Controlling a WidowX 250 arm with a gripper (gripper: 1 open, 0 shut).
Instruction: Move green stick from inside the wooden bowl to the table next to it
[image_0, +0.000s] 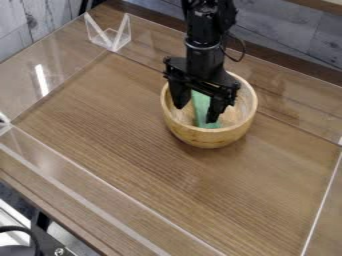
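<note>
Inside one wooden bowl (210, 124), one green stick (205, 105)

One wooden bowl (209, 120) sits toward the far right part of one brown wood-grain worktop (147, 170). Inside the bowl lies one green stick (207, 106), the only green item in view. One robot arm reaches down from the far edge, ending in one black gripper (202, 100) with its two fingers spread apart over the bowl. One small clear triangular stand (107, 33) sits near the worktop's far left corner. Low clear walls line the worktop's edges; their exact number cannot be told.
</note>
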